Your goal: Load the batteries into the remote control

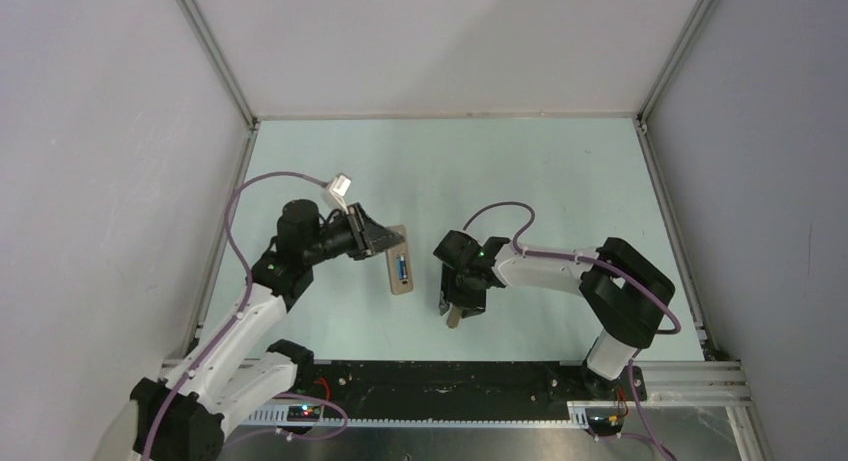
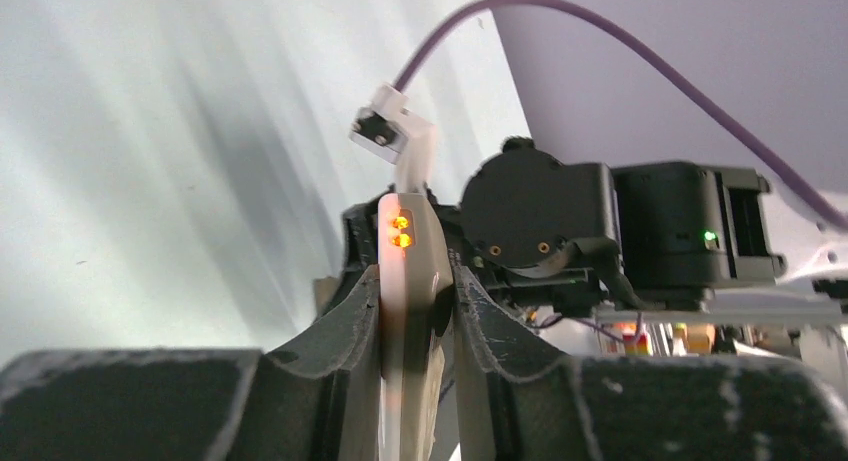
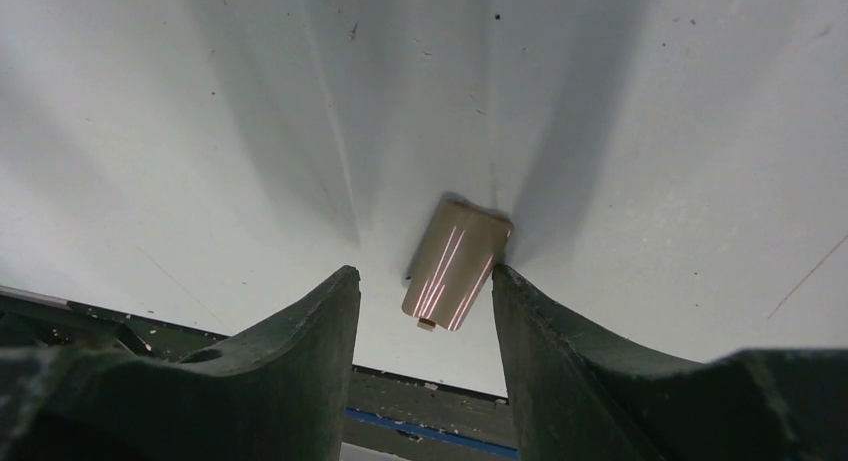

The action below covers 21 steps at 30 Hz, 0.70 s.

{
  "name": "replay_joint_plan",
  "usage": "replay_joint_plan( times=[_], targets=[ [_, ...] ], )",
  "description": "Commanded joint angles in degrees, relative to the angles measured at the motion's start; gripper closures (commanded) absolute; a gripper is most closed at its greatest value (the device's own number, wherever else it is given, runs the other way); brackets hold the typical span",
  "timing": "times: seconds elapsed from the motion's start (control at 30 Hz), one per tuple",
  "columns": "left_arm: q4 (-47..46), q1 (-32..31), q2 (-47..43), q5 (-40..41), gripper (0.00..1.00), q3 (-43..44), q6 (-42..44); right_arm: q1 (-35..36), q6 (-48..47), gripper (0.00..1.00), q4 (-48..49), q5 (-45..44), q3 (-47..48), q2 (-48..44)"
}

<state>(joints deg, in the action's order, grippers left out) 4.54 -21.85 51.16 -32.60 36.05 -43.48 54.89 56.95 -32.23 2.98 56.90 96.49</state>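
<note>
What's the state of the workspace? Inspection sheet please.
Surface: pale green table, lightly scuffed.
Job's things: remote control held back-up, compartment open, blue battery inside; dark battery not discernible.
Clutter: beige cover flat on the table.
Grippers: left gripper shut on the remote's front and back faces; right gripper open above the cover.
Cables: purple cables loop off both wrists.
Surroundings: grey enclosure walls.
</note>
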Motion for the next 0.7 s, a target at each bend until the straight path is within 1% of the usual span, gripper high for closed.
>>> replay_joint_plan(
  times=[0.0, 0.17, 0.23, 0.33, 0.47, 0.5, 0.53, 0.57, 0.63, 0.67],
  targets=[
    [1.92, 4.43, -3.43, 1.22, 1.00, 0.64, 0.60, 1.06, 0.02, 0.44, -0.67, -0.16, 3.63, 1.82],
    [2.29, 7.58, -3.70, 0.35, 1.00, -0.37, -0.02, 2.95, -0.16, 0.44, -4.78, -2.66, 7.46, 5.31],
    [2.40, 8.41, -3.54, -0.38, 1.00, -0.78, -0.25, 3.14, 0.31, 0.45, -6.14, -2.94, 8.25, 6.35],
    [2.53, 9.42, -3.92, -1.13, 1.00, -1.47, -0.28, 4.02, 0.35, 0.51, -8.00, -5.72, 8.98, 8.21],
    [2.62, 10.45, -4.63, -2.45, 1.00, -2.45, -0.28, 5.72, -1.26, 0.63, -9.71, -8.91, 9.51, 9.68],
    [2.61, 10.73, -4.78, -2.73, 1.00, -2.65, -0.28, 6.08, -2.11, 0.68, -10.25, -10.22, 9.67, 9.86],
    [2.60, 10.80, -4.81, -3.10, 1.00, -2.78, -0.28, 6.82, -2.64, 0.70, -10.50, -10.65, 9.84, 10.21],
    [2.59, 10.93, -4.88, -3.27, 1.00, -3.02, -0.39, 7.12, -3.86, 0.76, -11.00, -11.23, 9.91, 10.48],
    [2.62, 10.99, -4.83, -3.79, 1.00, -3.30, -0.52, 7.79, -5.21, 0.82, -12.13, -11.64, 10.31, 11.67],
    [2.59, 11.01, -4.83, -4.14, 1.00, -3.33, -0.58, 7.87, -5.68, 0.83, -12.50, -11.93, 10.39, 11.87]
  ],
)
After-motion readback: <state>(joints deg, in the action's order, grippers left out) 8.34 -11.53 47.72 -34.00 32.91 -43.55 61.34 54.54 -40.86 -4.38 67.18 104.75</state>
